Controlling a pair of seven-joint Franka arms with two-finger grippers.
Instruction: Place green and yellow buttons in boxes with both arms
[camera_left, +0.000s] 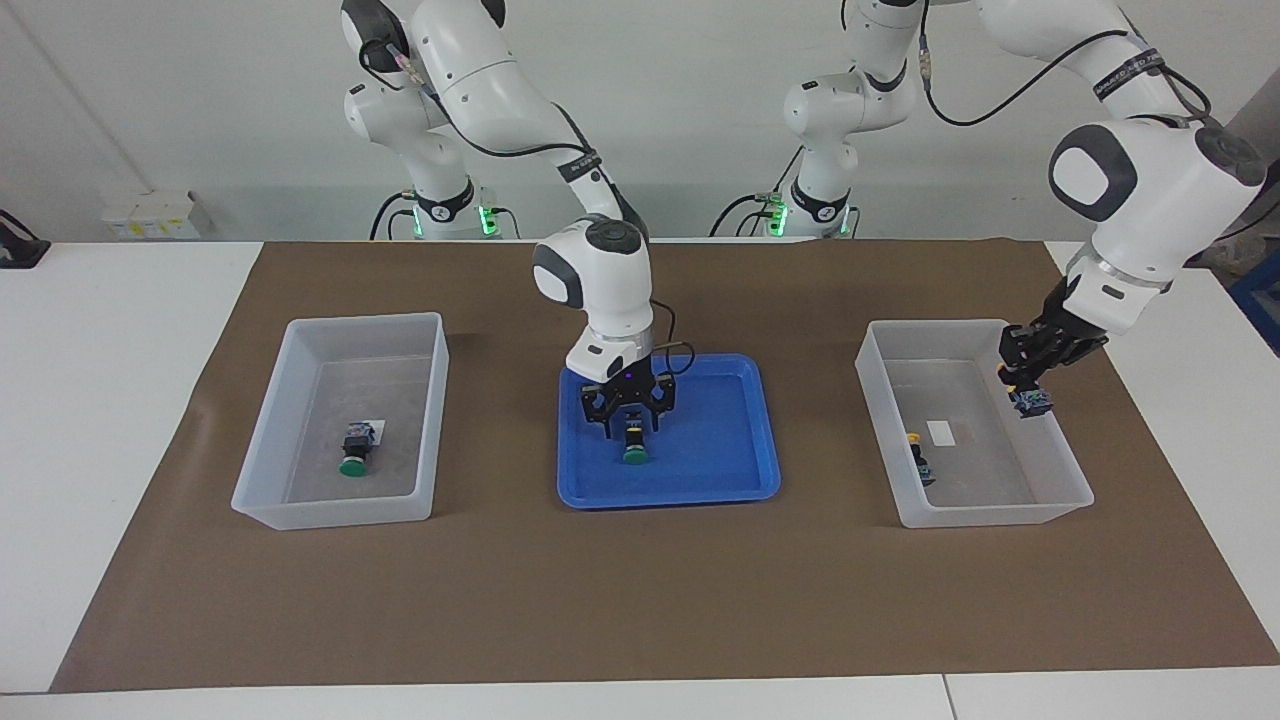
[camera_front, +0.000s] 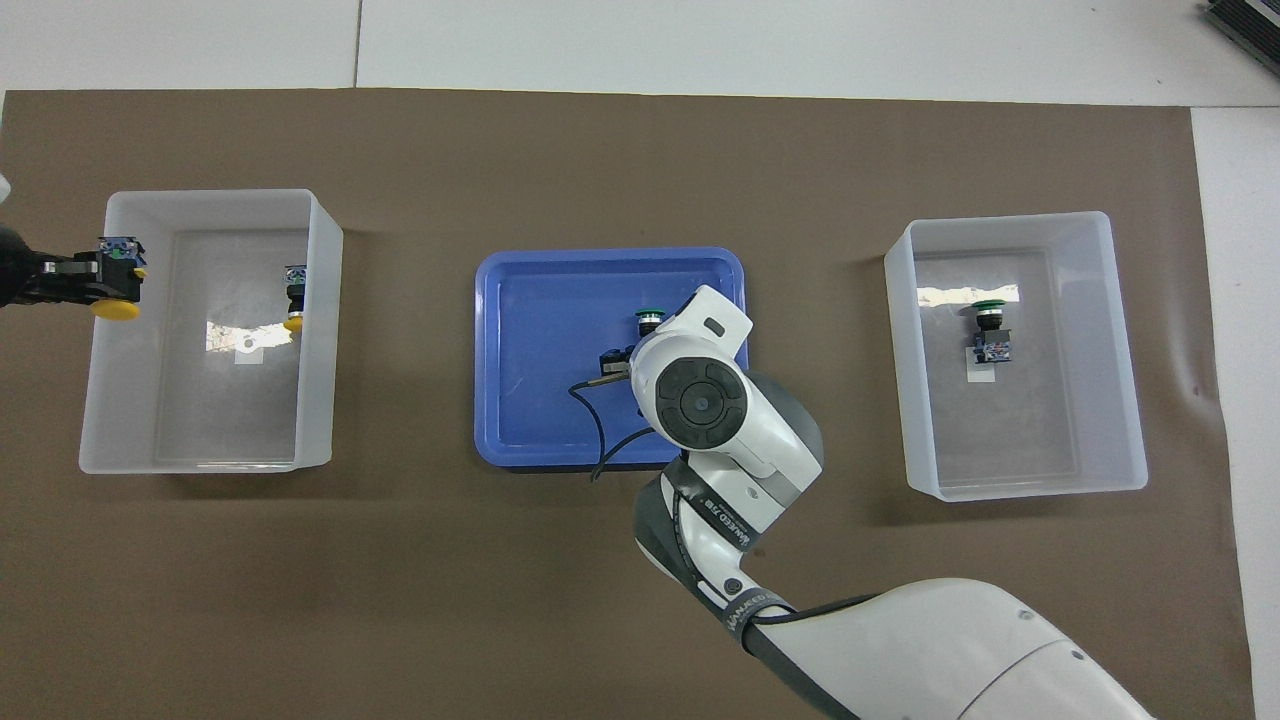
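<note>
A green button (camera_left: 634, 448) (camera_front: 650, 318) lies in the blue tray. My right gripper (camera_left: 630, 425) is down around its black body, and in the overhead view the arm hides the gripper. My left gripper (camera_left: 1025, 390) (camera_front: 100, 283) is shut on a yellow button (camera_left: 1032, 403) (camera_front: 117, 305) in the air over the outer wall of the box (camera_left: 975, 515) (camera_front: 320, 330) at the left arm's end. A second yellow button (camera_left: 920, 462) (camera_front: 294, 295) lies in that box. The box (camera_left: 330, 510) (camera_front: 1125, 350) at the right arm's end holds another green button (camera_left: 354, 452) (camera_front: 990, 325).
The shallow blue tray (camera_left: 720, 490) (camera_front: 500, 350) sits mid-table between the two boxes, all on a brown mat (camera_left: 640, 600). White table shows around the mat. The right arm's cable (camera_front: 590, 420) hangs over the tray.
</note>
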